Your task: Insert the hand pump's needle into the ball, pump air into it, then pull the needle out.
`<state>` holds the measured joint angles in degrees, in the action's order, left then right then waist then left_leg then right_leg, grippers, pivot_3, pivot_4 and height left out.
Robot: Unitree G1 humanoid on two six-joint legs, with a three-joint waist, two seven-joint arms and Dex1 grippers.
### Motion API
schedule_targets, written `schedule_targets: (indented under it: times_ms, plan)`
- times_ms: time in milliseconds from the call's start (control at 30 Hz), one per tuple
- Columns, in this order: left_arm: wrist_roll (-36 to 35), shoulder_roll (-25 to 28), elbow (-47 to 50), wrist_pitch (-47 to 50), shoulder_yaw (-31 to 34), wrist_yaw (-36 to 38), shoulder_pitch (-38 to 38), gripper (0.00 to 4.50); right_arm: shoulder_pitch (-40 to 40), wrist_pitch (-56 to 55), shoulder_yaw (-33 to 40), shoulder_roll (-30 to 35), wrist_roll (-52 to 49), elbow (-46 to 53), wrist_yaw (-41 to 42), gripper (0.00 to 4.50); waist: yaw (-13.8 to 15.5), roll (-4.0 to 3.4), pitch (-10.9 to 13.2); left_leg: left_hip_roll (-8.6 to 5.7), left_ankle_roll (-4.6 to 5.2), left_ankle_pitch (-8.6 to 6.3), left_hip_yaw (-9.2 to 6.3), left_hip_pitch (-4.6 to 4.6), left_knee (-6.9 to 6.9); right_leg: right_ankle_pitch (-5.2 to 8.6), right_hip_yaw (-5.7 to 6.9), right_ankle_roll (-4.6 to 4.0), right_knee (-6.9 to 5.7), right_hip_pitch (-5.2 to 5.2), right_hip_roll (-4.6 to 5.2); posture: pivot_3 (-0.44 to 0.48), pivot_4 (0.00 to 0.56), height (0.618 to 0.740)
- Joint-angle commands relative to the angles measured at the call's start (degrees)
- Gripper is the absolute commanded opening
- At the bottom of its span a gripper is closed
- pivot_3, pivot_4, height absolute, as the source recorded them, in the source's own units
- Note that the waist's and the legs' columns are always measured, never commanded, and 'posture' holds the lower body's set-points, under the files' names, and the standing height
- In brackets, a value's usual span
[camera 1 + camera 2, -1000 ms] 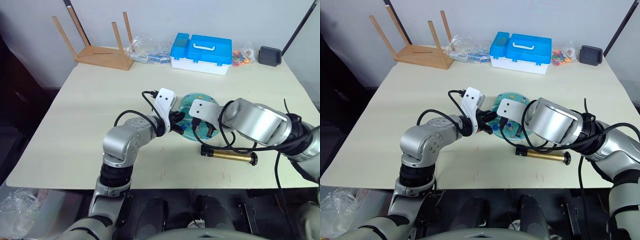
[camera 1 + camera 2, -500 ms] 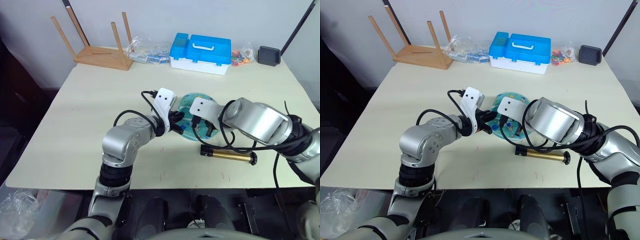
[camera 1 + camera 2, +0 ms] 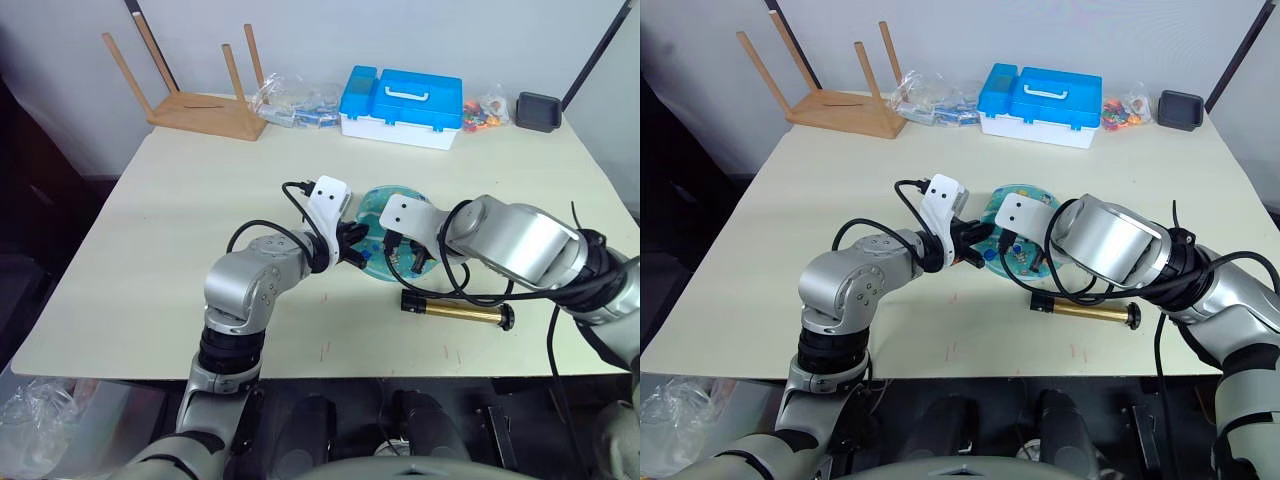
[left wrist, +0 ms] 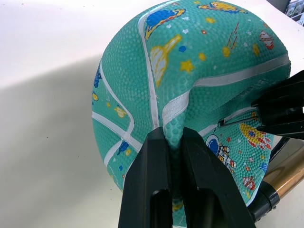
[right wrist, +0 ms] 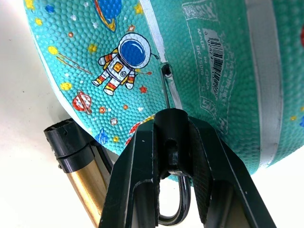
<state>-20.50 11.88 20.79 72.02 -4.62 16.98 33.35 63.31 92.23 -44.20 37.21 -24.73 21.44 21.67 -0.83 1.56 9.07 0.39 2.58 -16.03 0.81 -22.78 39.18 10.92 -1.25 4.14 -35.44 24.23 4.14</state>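
Note:
The teal ball (image 3: 383,203) with cartoon prints sits mid-table, held between both arms. My left gripper (image 4: 173,134) is shut on a pinched fold of the ball's soft skin. From the other side, my right gripper (image 5: 172,118) is shut on the black fitting of the needle (image 5: 166,93). The thin pin reaches the small valve hole (image 5: 166,70) beside a pale seam, near the white barcode label (image 5: 216,45). The amber hand pump (image 3: 455,311) lies flat on the table just in front of the ball. Its thin black hose (image 3: 478,297) loops back toward my right gripper.
A blue-and-white plastic case (image 3: 403,106) stands at the table's far edge, with an upturned wooden stool (image 3: 205,108) to its left. Clear bags of small items (image 3: 296,101) lie between them. At the far right are colourful bits (image 3: 486,111) and a small black tray (image 3: 540,110).

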Motion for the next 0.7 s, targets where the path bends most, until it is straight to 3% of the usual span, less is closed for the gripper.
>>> schedule_targets:
  times_ms: [33,700]
  plan:
    - [-0.58,-0.03,0.58,0.94,-0.87,-0.07,-0.97,0.0,0.64,0.27,1.97,0.57,-0.39,1.45,-0.72,0.34,0.0,0.0,0.0,0.0,0.0,0.0,0.0,0.0,0.0,0.0,0.0,0.0,0.0,0.0,0.0,0.0,0.15,0.74]
    - [-0.37,0.36,0.13,0.59,-1.06,0.16,-0.89,0.0,0.93,0.27,1.99,1.13,-2.77,2.78,-1.06,0.34,0.01,0.0,0.0,0.01,0.0,0.0,-0.01,-0.02,-0.05,0.0,0.01,0.0,0.06,0.0,0.0,0.0,0.15,0.74]
